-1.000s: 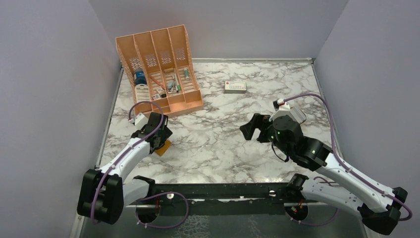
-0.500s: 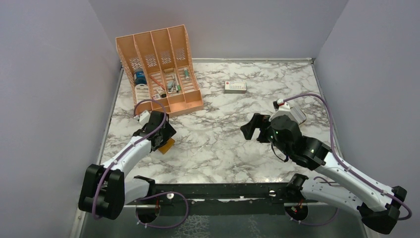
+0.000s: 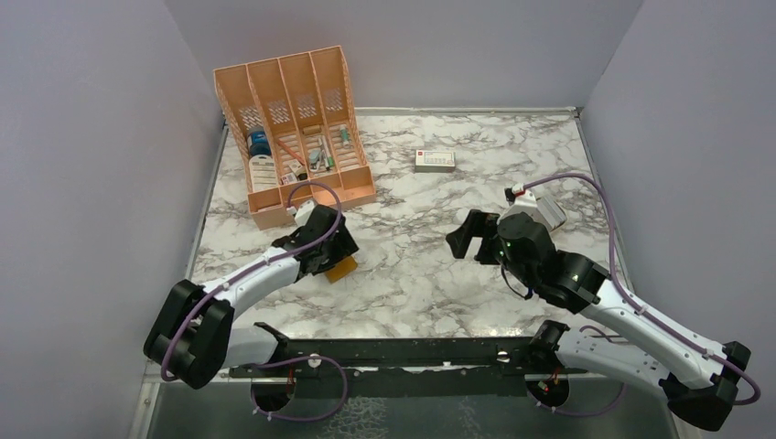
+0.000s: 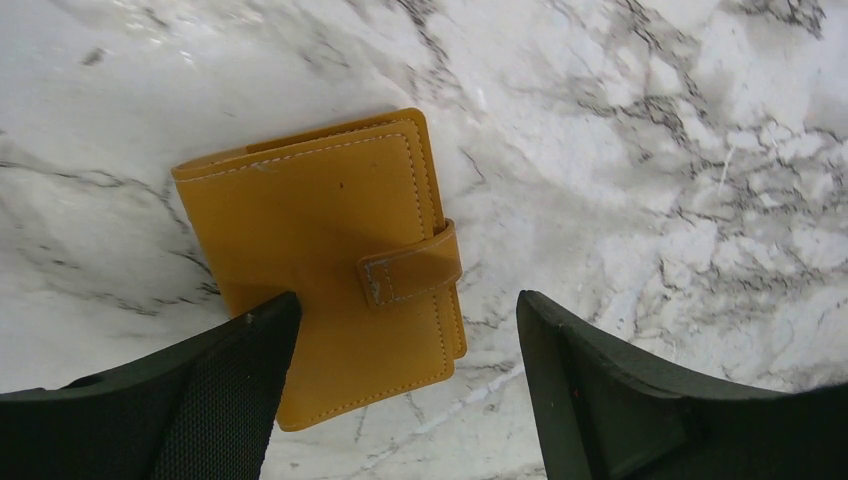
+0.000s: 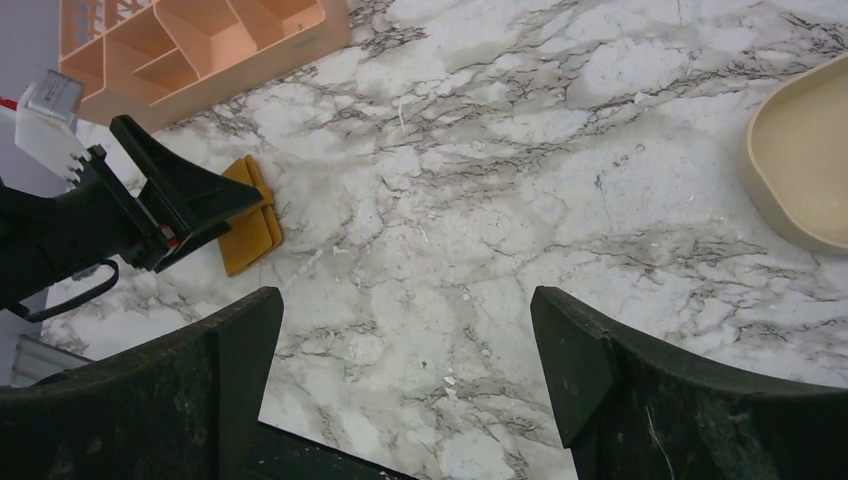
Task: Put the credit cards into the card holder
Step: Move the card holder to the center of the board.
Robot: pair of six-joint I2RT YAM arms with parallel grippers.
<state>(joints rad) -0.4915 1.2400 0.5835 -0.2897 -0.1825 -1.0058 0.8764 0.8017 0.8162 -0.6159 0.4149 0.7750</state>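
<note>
A: Where's the card holder?
B: The small flat mustard-orange folding wallet (image 4: pixel 320 250) lies flat on the white-grey marble table (image 4: pixel 650 150), near-left. Its strap tab is closed across the edge, so it's not opened yet.
A: Left pincer?
B: The left gripper (image 4: pixel 405 300) hangs right over the wallet with its jaws wide apart and nothing clamped. One black finger (image 4: pixel 200 400) overlaps the wallet's near corner. Can't tell if it touches.
A: Cards?
B: Grey-silver credit cards show in the dish behind the right gripper in the top view. Only part of the tan oval dish (image 5: pixel 800 150) shows, at the right edge of the right wrist view.
A: Right side?
B: The right gripper (image 3: pixel 467 240) hovers mid-table, well apart from the wallet, jaws fully spread and empty.
A: Progress?
B: I'd say zero cards in. Still to do: open the wallet, pick the cards, slot them in. The peach-orange slotted plastic desk organiser (image 3: pixel 293 128) far left and the small white box with red mark (image 3: pixel 435 160) far centre look irrelevant.
</note>
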